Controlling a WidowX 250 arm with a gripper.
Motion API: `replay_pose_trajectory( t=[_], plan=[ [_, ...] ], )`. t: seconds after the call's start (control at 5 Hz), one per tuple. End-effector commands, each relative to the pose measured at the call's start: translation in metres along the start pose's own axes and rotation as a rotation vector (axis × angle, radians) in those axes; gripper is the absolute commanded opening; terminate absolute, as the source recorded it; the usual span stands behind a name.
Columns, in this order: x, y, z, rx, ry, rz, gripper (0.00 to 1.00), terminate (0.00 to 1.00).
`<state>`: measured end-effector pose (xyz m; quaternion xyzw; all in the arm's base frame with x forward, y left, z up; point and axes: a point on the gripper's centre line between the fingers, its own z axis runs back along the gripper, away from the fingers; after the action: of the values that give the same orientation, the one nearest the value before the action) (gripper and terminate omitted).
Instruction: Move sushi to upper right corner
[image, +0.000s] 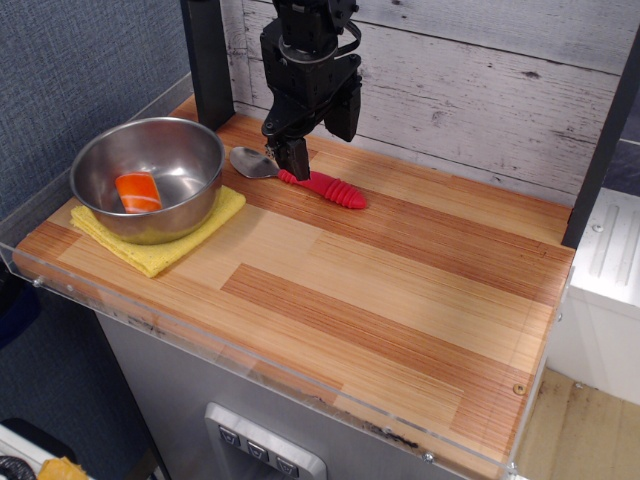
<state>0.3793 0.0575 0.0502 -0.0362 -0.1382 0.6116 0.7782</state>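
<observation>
The sushi (138, 191) sits inside the steel bowl (148, 176) at about 9 o'clock on the counter (400, 300), orange top showing, leaning against the bowl floor. The bowl rests on a yellow cloth (160, 245). The pincer (297, 160) hangs at 12 o'clock, just above the red-handled spoon (305, 178), near its neck; its tips are wide apart with nothing in them.

The step in hand, as you should judge it: get to the sushi, not the spoon. Lift clear first so you don't drag the spoon, then swing toward 9 o'clock and come down from straight above the bowl's centre. Keep the tips spread when entering, and keep them off the rim. The piece is small and probably slick, so grip across its short sides, low on the white base. Lift straight up past the rim before heading for the upper right corner (535, 215) at 2 o'clock, by the black post (605, 130).

No brands, labels or readable writing anywhere.
</observation>
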Motion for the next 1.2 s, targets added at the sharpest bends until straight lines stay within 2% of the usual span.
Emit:
replay_pose_trajectory(
  t=[0.0, 0.2, 0.4, 0.6, 0.8, 1.0],
  plan=[
    [0.0, 0.0, 0.0, 0.0, 0.0, 0.0, 1.0, 0.0],
    [0.001, 0.009, 0.024, -0.01, -0.036, 0.007, 1.0, 0.0],
    [0.006, 0.018, 0.037, -0.017, -0.066, -0.001, 1.0, 0.0],
    [0.017, 0.031, 0.049, -0.045, -0.062, -0.054, 1.0, 0.0],
    [0.036, 0.044, 0.057, -0.05, -0.034, -0.113, 1.0, 0.0],
    [0.061, 0.053, 0.058, -0.034, -0.058, -0.197, 1.0, 0.0]
  ],
)
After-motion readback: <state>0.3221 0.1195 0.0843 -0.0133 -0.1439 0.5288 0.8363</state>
